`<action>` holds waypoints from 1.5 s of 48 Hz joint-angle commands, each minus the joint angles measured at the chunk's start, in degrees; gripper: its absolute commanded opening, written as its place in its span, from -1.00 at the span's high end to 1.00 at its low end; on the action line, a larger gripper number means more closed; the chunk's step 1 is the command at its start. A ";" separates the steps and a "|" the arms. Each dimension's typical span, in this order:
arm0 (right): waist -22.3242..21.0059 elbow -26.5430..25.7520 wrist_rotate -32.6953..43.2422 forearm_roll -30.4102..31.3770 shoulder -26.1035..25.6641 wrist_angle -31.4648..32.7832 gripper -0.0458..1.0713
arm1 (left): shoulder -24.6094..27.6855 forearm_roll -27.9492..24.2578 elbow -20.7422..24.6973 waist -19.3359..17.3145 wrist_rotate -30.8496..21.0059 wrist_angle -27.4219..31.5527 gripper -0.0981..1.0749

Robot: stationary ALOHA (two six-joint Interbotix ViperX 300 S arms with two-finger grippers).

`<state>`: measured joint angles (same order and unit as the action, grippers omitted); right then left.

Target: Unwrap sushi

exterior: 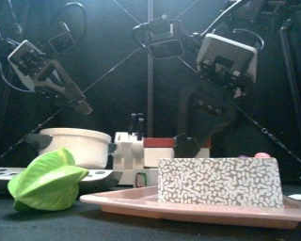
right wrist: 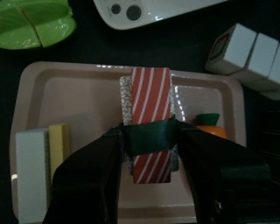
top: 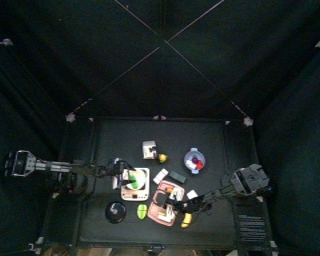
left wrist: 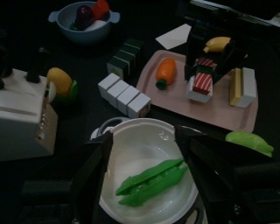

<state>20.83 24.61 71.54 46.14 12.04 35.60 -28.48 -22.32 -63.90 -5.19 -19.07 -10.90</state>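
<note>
A piece of sushi [right wrist: 150, 105] with a red-and-white striped top and a dark green wrap [right wrist: 149, 136] around its middle is held just above a pink tray [right wrist: 73, 87]. My right gripper [right wrist: 150, 147] is down over it, one jaw on each side of the green wrap and closed against it. The sushi [left wrist: 203, 80] and the right gripper [left wrist: 220, 54] also show in the left wrist view. My left gripper [left wrist: 154, 188] hangs open above a white bowl [left wrist: 136, 140] that holds a green pea pod [left wrist: 154, 177], to the left of the tray [top: 163, 212].
On the tray lie a carrot [right wrist: 210, 128] and a white-and-yellow block [right wrist: 39, 166]. Around the tray are a green star fruit, white blocks [right wrist: 254, 57], a fruit bowl [left wrist: 84, 19], something yellow [left wrist: 63, 81] and a white box [left wrist: 20, 118]. A speckled block [exterior: 222, 181] stands on the tray's front.
</note>
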 commanded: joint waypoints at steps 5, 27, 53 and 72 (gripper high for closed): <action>-2.20 -2.55 0.09 3.69 -5.71 2.11 -0.09 | -0.09 -0.09 0.97 0.35 0.18 -0.70 -0.75; -5.36 -5.54 0.09 8.61 -5.98 2.11 -0.09 | 4.48 -7.12 3.16 3.60 0.26 -8.44 -0.80; -5.71 -6.50 0.09 8.79 -4.04 0.00 -0.08 | 18.19 -11.34 11.95 4.22 0.18 -10.63 -0.84; -6.50 -6.50 0.09 8.79 -3.96 -0.09 -0.08 | 21.36 -9.49 14.85 4.39 0.09 -10.99 -0.83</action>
<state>14.68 19.51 71.54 54.67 9.32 35.68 -7.38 -32.61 -50.89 -0.79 -19.16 -21.27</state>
